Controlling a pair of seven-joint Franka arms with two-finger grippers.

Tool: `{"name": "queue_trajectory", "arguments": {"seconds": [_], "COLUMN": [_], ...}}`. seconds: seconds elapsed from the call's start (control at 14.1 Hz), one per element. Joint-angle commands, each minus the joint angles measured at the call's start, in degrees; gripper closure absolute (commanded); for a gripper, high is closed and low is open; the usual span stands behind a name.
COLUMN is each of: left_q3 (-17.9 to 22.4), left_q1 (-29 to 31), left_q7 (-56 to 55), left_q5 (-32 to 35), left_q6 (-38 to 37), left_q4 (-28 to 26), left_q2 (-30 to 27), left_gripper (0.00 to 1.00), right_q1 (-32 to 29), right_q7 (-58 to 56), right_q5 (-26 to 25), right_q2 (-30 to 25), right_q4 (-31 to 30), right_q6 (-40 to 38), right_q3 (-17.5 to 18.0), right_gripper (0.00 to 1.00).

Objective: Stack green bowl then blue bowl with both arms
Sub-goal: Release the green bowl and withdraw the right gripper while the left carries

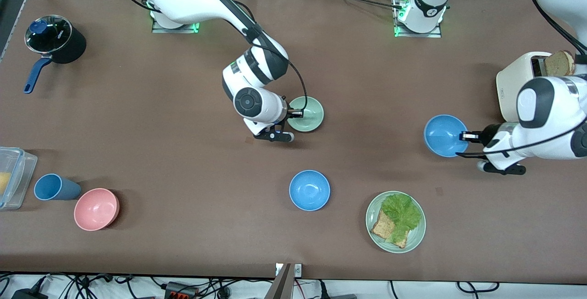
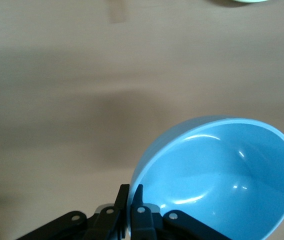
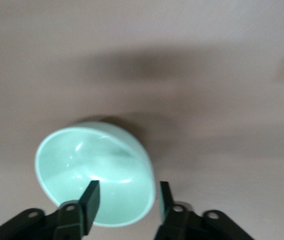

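My left claw (image 1: 464, 136) is clamped on the rim of the blue bowl (image 1: 443, 135), held above the bench (image 1: 183, 161), while my right claw (image 1: 296, 114) stands spread above the green bowl on the bench.

On the table: 1 blue bowl (image 1: 444, 135), 1 green bowl (image 1: 308, 114), 1 pink bowl (image 1: 96, 208), 1 cup (image 1: 54, 187), 1 plate (image 1: 395, 221).

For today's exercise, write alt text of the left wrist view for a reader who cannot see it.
The left gripper pinches the rim of a tilted blue bowl between shut fingers, its hollow facing the camera. Under it lies bare brown table.
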Motion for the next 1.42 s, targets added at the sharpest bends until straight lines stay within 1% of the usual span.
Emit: {"name": "queue_trajectory", "arguments": {"seconds": [0.0,0.14,0.21,0.28,0.35,0.43,0.5,0.57,0.64,0.78,0.92,0.99,1.13,1.21,1.35], "left_q3": [-5.1,-10.1,-13.4,-16.4,-18.5,-18.8,-19.2,-19.2,-19.2,-19.0,-18.9,-18.5,-18.3,-18.5,-18.3], "left_q1": [0.6,0.6,0.6,0.6,0.5,-0.4,-1.6,-2.6,-4.0,-8.8,-13.2,-16.4,-18.3,-19.4,-21.4], "left_q7": [-6.7,-13.9,-20.0,-23.4,-25.1,-25.4,-25.8,-26.6,-27.9,-32.9,-38.8,-41.4,-44.3,-45.7,-47.0], "left_q5": [-2.7,-3.5,-3.4,-3.4,-3.4,-3.7,-5.6,-8.7,-9.5,-9.4,-9.0,-7.9,-2.4,0.7,3.4], "left_q6": [-0.5,-1.0,-1.5,-1.8,-1.8,-1.7,-1.5,-0.8,0.8,3.6,9.2,11.7,13.0,13.3,14.6], "left_q4": [-4.9,-5.4,-5.3,-5.1,-5.1,-5.0,-4.7,-4.7,-4.8,-4.7,-4.6,-4.3,-1.2,-0.8,-0.9], "left_q2": [-6.5,-7.8,-8.0,-8.0,-7.6,-7.0,-5.7,-5.2,-5.1,-3.4,-1.5,-0.1,4.5,5.9,7.5], "left_gripper": [0.99,0.99,0.99,0.99,0.99,0.99,0.99,0.99,0.99,0.99,1.0,1.0,1.0,1.0,0.99], "right_q1": [-1.8,-4.5,-7.1,-9.8,-12.4,-14.5,-16.4,-18.6,-20.6,-24.0,-27.0,-28.7,-32.4,-32.8,-32.7], "right_q7": [0.6,-3.6,-6.1,-8.8,-11.6,-13.7,-15.9,-18.0,-19.7,-22.2,-29.5,-32.0,-32.6,-32.7,-33.4], "right_q5": [-5.8,-10.7,-11.2,-11.1,-11.2,-12.0,-13.4,-14.2,-14.9,-15.4,-15.1,-14.8,-14.5,-14.5,-14.5], "right_q2": [-4.8,-7.9,-9.4,-10.8,-12.1,-13.2,-13.8,-15.2,-16.1,-18.1,-19.8,-20.2,-22.0,-23.0,-24.8], "right_q4": [4.8,6.0,6.0,6.0,6.0,6.0,6.2,6.2,6.2,6.2,6.1,6.0,5.5,5.5,5.5], "right_q6": [-10.3,-13.8,-13.8,-14.0,-14.7,-16.7,-18.9,-19.7,-19.8,-19.8,-20.1,-20.0,-20.5,-21.3,-23.0], "right_q3": [-3.5,-5.0,-5.2,-5.2,-5.2,-5.3,-5.5,-5.3,-5.4,-5.2,-5.6,-5.8,-5.8,-6.1,-8.9], "right_gripper": [0.0,0.0,0.0,0.0,0.0,0.0,0.0,0.0,0.0,0.0,0.0,0.0,0.0,0.0,0.0]}}
